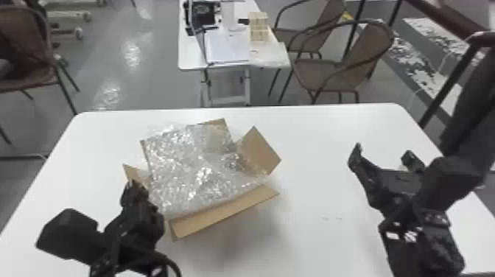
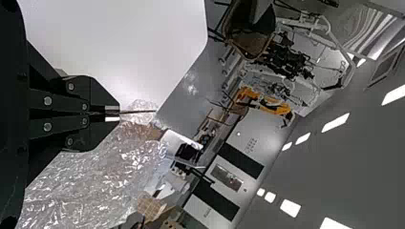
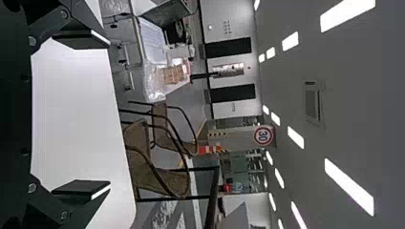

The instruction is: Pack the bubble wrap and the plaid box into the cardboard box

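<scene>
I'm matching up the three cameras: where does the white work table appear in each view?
Head view: the white work table spans the lower part.
Left wrist view: upper left.
Right wrist view: left side.
Shared landmark: far table with a tan stack.

Over on the white side table (image 1: pixel 189 55), there's some black equipment (image 1: pixel 204 14) by the left edge, a pale flat sheet (image 1: pixel 228 48) close to the near edge, a tan stack (image 1: pixel 259 27) along the right edge and clear plastic (image 1: pixel 274 58) at the near right corner. Two brown chairs (image 1: pixel 324 75) stand beyond that right edge; a round red-rimmed sign (image 3: pixel 263 136) shows farther back.
</scene>
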Action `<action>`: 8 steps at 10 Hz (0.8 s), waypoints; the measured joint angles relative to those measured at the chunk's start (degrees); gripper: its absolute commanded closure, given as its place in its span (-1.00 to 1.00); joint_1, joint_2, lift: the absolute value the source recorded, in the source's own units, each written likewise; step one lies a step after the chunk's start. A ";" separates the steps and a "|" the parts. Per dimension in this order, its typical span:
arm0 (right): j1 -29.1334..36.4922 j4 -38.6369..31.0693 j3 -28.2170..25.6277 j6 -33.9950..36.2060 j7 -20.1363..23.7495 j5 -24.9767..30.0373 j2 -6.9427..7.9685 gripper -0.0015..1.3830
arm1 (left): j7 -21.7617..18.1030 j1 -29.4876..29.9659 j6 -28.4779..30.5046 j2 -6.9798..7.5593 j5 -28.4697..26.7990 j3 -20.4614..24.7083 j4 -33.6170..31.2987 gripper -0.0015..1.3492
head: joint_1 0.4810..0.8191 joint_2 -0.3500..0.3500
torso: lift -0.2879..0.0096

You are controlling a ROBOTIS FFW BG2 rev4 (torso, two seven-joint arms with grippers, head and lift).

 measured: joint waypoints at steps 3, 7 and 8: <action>7.01 5.12 3.50 -14.07 -6.86 1.37 0.17 -0.65 | 0.01 0.69 -1.09 0.00 0.09 0.23 0.09 0.81 | 0.27 -0.03 | 0.27; 12.60 8.15 -1.16 -15.00 -6.93 -4.83 -0.09 -0.64 | 0.00 1.31 -1.89 0.09 0.24 0.42 0.08 0.81 | 0.27 -0.22 | 0.27; 13.32 9.20 -3.13 -14.99 -6.99 -5.88 -0.14 -0.64 | 0.00 1.40 -1.99 0.09 0.29 0.43 0.09 0.81 | 0.27 -0.27 | 0.27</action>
